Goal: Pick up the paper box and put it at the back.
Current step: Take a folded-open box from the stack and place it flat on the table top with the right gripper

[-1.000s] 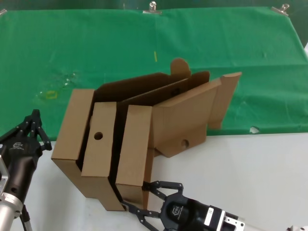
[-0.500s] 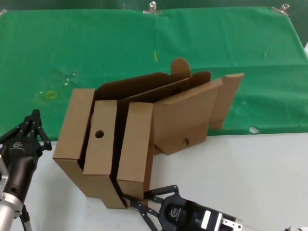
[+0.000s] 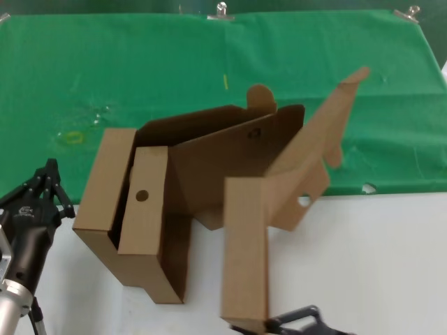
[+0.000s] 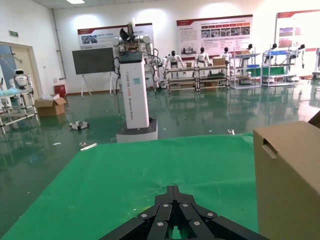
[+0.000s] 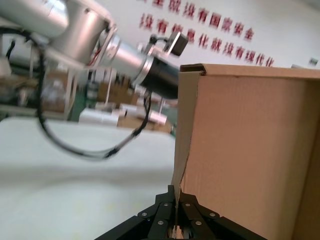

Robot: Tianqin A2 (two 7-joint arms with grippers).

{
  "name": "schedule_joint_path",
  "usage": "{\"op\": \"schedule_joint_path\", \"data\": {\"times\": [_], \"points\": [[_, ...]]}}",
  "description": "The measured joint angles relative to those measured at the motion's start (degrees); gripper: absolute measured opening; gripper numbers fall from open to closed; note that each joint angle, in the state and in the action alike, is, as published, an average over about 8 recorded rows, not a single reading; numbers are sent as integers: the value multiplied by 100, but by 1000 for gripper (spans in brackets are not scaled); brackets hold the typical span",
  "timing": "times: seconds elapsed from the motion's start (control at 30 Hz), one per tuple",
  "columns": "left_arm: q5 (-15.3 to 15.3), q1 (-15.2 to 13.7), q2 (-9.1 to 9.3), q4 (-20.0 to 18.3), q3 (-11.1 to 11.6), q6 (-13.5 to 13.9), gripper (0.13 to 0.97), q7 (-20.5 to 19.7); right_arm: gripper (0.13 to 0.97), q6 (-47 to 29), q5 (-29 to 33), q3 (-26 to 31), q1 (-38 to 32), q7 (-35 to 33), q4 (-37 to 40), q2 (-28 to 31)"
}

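We are pinching the paper box (image 3: 246, 251) by its lower edge, right gripper (image 5: 175, 227) fingers closed; it could swing loose.

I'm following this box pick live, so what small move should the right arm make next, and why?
Probably carry the paper box a little farther up and toward the green cloth. The right tool pinches the box's near edge, and the box is tilted up out of the other cardboard box but hangs over the white tabletop. The left tool waits beside the stack.
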State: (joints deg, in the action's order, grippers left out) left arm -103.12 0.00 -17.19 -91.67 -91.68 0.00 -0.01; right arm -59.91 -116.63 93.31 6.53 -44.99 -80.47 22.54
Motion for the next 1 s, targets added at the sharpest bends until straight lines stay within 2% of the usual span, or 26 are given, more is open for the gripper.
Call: {"op": "schedule_joint_path", "data": {"times": [0.27, 0.4, 0.5, 0.6, 0.77, 1.0], "points": [[0, 0, 0, 0, 0, 0, 143, -2, 149, 328, 60, -1049, 855, 88, -665, 974], [1, 0, 0, 0, 0, 0, 143, -3, 149, 880, 281, -1511, 815, 254, -581, 1357], [1, 0, 0, 0, 0, 0, 143, -3, 149, 1385, 552, -1607, 556, 476, -410, 1572], [1, 0, 0, 0, 0, 0, 143, -3, 149, 1885, 945, -1456, 134, 728, -178, 1727], [2, 0, 0, 0, 0, 0, 143, -2, 149, 2564, 1903, -794, -776, 1198, 327, 1846], [2, 0, 0, 0, 0, 0, 143, -2, 148, 3027, 3353, 140, -1874, 1979, 939, 1736]]}}
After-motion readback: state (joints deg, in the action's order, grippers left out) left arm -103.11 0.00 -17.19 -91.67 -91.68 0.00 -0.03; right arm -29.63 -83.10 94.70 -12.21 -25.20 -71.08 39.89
